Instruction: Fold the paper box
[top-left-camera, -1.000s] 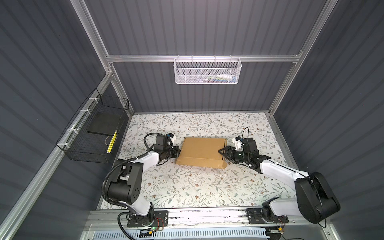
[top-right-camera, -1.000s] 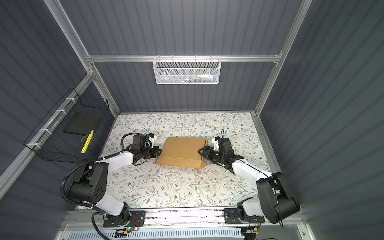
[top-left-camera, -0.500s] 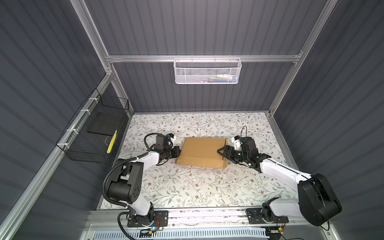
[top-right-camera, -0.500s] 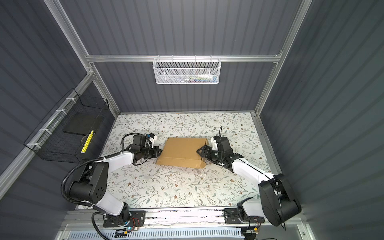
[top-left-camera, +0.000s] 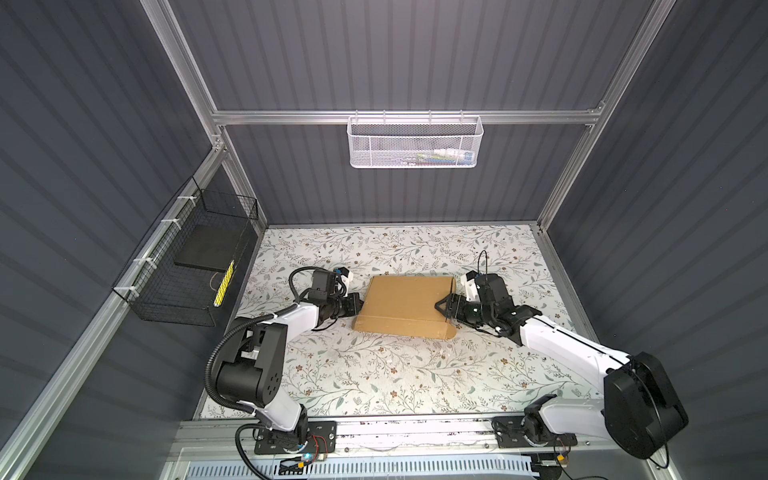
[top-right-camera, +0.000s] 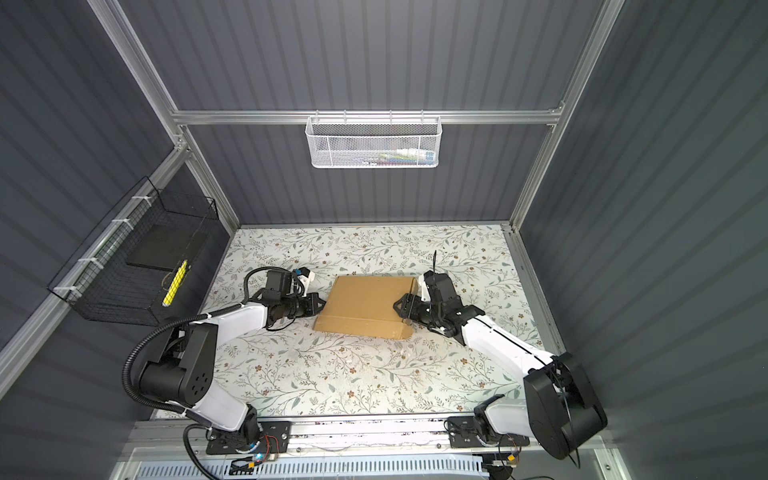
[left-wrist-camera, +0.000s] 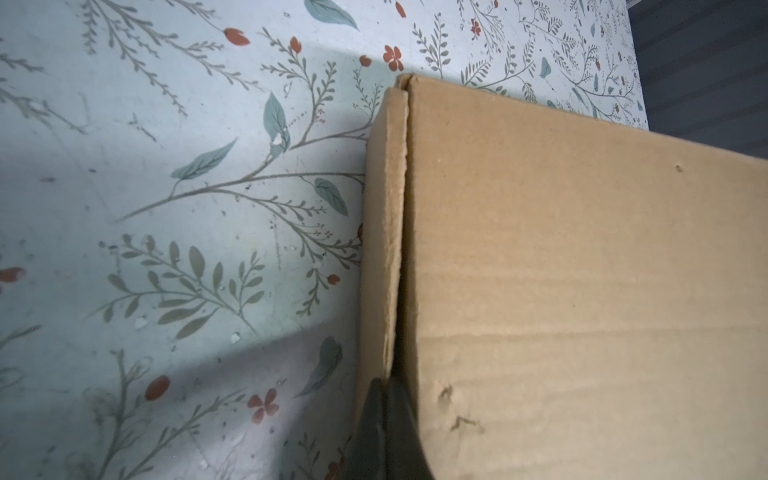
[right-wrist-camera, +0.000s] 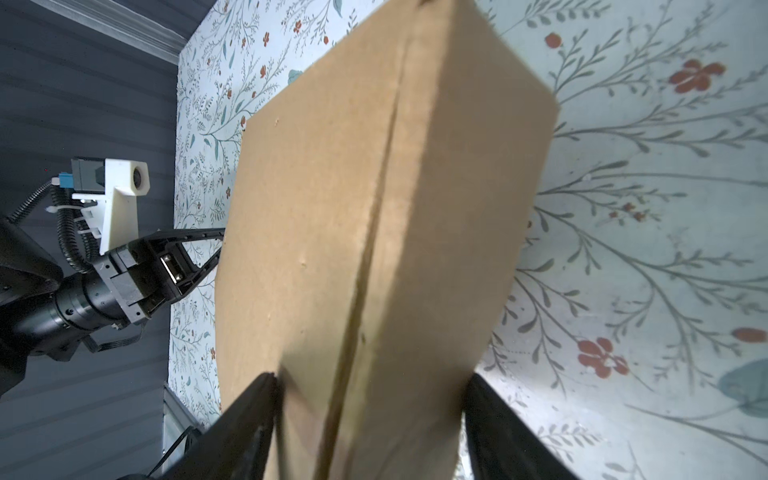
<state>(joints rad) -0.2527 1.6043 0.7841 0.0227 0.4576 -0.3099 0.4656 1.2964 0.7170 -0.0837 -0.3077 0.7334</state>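
Observation:
The paper box (top-left-camera: 405, 305) (top-right-camera: 365, 305) lies closed and flat, plain brown, in the middle of the table. My left gripper (top-left-camera: 360, 305) (top-right-camera: 322, 305) is shut, its tip (left-wrist-camera: 384, 386) at the seam between the lid and the side wall on the paper box (left-wrist-camera: 582, 291) left edge. My right gripper (top-left-camera: 442, 311) (top-right-camera: 400, 311) straddles the right end. In the right wrist view its jaws (right-wrist-camera: 370, 382) stand wide, one finger on the lid and one against the side wall of the paper box (right-wrist-camera: 332, 208), both touching. The left gripper (right-wrist-camera: 218, 249) shows at the far edge.
A white mesh basket (top-left-camera: 415, 143) hangs on the back wall. A black wire basket (top-left-camera: 187, 270) on the left wall holds a black slab (top-left-camera: 208, 249). The floral table cover (top-left-camera: 395, 374) spreads around the box.
My right gripper has slid a little to the left, further over the box's right end. The left arm and the box have stayed put.

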